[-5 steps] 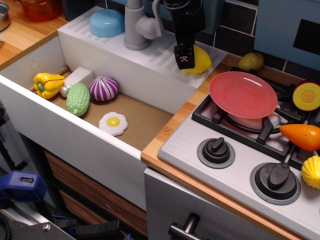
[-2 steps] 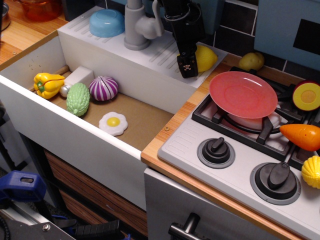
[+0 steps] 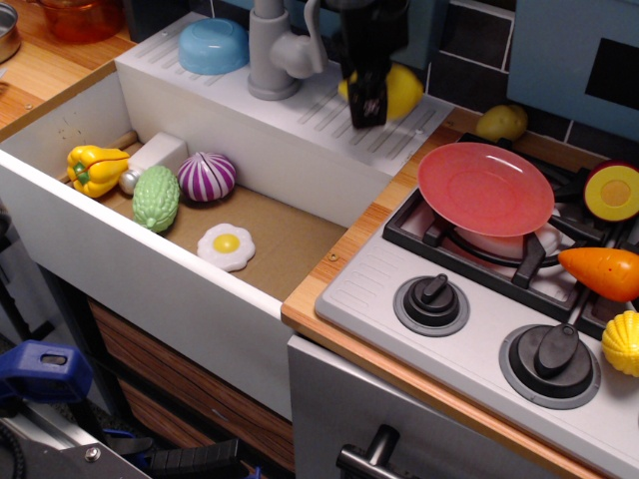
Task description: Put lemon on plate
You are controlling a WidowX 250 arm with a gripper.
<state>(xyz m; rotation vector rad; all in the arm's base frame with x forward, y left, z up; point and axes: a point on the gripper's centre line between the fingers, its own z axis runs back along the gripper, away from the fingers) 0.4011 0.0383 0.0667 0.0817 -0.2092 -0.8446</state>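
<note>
The claw hangs over the ribbed drainboard beside the tap, with the lemon pressed against its far side; the yellow fruit appears raised off the ribs, so I judge the claw clamped on the lemon, though the dark fingers hide the actual contact; the grip looks taken from the side, probably because the oval shape offers its narrower width there. The plate sits empty and slightly tilted on the stove grate, to the right of the lemon and nearer the camera, well apart from it; resting on the burner bars keeps it high, so the lemon needs carrying over the rim rather than sliding. A duller yellow lump lies behind the plate by the wall and is not the target. The step in hand reads as the lift; the carry across to the plate is not yet done; a smooth lemon held off-centre could slip.
</note>
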